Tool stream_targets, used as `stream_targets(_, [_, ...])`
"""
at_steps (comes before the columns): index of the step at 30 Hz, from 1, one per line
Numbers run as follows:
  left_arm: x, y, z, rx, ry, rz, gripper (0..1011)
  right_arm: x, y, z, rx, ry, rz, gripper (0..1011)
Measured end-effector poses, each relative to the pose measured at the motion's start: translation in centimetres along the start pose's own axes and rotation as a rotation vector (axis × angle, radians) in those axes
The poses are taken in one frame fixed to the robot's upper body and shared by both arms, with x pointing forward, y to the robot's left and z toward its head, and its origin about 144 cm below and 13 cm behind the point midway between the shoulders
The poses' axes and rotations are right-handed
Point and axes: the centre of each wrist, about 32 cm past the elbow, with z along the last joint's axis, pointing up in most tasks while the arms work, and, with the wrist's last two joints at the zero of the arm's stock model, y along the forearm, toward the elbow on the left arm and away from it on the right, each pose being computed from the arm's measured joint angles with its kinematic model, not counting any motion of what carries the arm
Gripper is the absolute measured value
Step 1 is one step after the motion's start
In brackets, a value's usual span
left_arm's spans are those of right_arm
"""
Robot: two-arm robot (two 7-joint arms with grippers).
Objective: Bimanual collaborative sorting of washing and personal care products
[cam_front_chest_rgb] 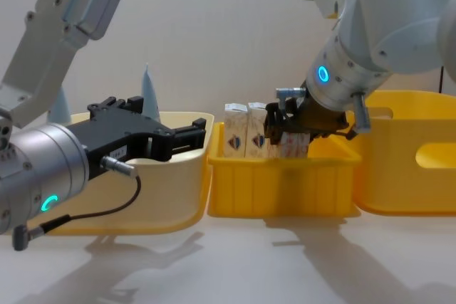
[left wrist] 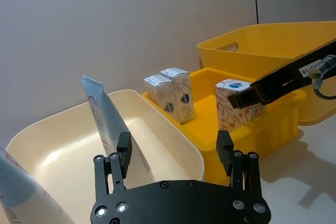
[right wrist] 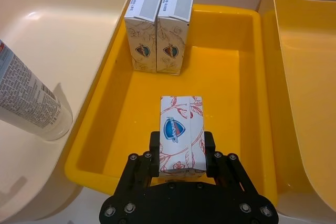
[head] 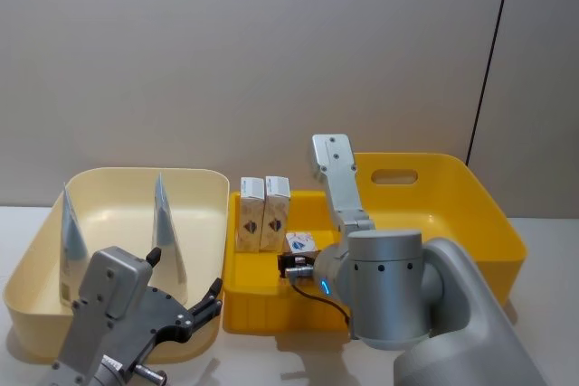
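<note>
Plain beige wall (head: pixel 271 61) forms the background, and a white desk (cam_front_chest_rgb: pixel 285 268) carries three bins in a row: a cream bin (head: pixel 118 196) on the robot's left, a small yellow bin (head: pixel 262 309) in the middle and a large yellow bin (head: pixel 452 210) on the right.

The right tool (right wrist: pixel 181 148) reaches down into the front half of the small yellow bin, its black fingers pressed against opposite sides of a carton (right wrist: pixel 181 121), pinching it. The carton's blue emblem face is turned upward. In the right wrist view its longer side runs away from the tool toward the back of the bin. Whether it touches the bin floor cannot be told.

A pair of cartons (right wrist: pixel 170 40) stands upright and touching in the back left corner of the same bin.

The left tool (left wrist: pixel 174 145) hovers over the cream bin's near right corner, fingers spread wide, holding nothing.

Inside the cream bin a left tube (head: pixel 71 241) and a right tube (head: pixel 168 228) stand on their caps, long axes nearly vertical, crimped ends pointing up.
</note>
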Motion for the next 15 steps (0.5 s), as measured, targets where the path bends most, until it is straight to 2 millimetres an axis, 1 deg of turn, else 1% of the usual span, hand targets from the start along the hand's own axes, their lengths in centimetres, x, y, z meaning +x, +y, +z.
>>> stream_targets(1, [0.00, 0.00, 0.00, 0.000, 0.000, 0.000, 1003, 0.00, 0.01, -0.01, 0.000, 0.000, 0.000, 445])
stream_targets(15, [0.00, 0.00, 0.00, 0.000, 0.000, 0.000, 1003, -0.01, 0.04, -0.04, 0.003, 0.000, 0.001, 444])
